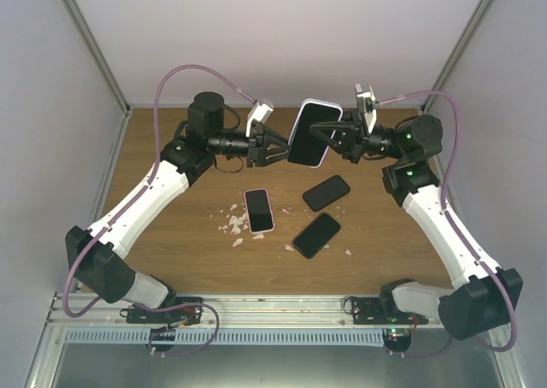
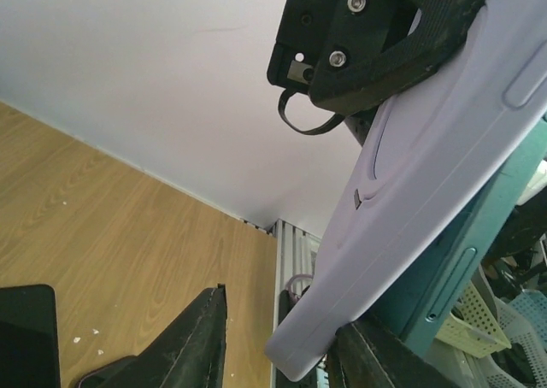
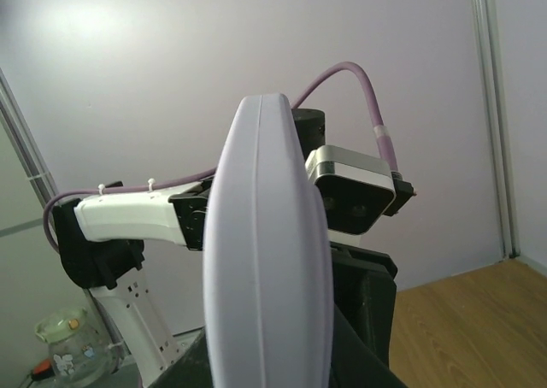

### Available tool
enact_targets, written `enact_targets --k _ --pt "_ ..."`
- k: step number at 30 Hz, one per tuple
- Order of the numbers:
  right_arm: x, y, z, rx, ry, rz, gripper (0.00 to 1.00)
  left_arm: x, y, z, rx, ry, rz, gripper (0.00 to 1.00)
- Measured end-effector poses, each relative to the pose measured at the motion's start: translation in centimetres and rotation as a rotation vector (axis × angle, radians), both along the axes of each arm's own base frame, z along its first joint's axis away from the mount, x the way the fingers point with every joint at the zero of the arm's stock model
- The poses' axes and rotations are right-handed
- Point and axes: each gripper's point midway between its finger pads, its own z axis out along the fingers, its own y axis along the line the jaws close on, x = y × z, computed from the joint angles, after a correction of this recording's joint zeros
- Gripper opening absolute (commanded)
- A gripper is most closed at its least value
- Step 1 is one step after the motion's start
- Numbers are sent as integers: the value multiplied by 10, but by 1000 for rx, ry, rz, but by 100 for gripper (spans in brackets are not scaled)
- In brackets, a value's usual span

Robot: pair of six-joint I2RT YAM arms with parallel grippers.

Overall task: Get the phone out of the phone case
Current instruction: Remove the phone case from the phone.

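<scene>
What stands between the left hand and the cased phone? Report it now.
Nothing visible stands between them. The left hand is open at the left edge of the cased phone, and the left wrist view shows the case's corner between its fingers. The right hand clamps the opposite edge, clear of that approach.
</scene>
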Motion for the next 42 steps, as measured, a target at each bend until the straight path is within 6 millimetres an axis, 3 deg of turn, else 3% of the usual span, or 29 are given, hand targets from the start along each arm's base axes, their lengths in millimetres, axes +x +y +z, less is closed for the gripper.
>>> enact_targets --k 8,12,15,28,42 --pt "-1 -2 2 48 26 2 1 -2 0 9 -35 -30 -32 36" --pt "2 -1 -7 47 86 9 1 1 -1 13 -38 -66 -24 51" --pt "4 0 -12 36 120 11 0 7 -2 17 -37 -109 -5 50" --pt "3 6 -20 -26 106 21 1 4 -4 15 -40 -117 -46 37" --pt "11 10 -18 -35 119 31 0 -3 -3 25 -114 -104 -115 0"
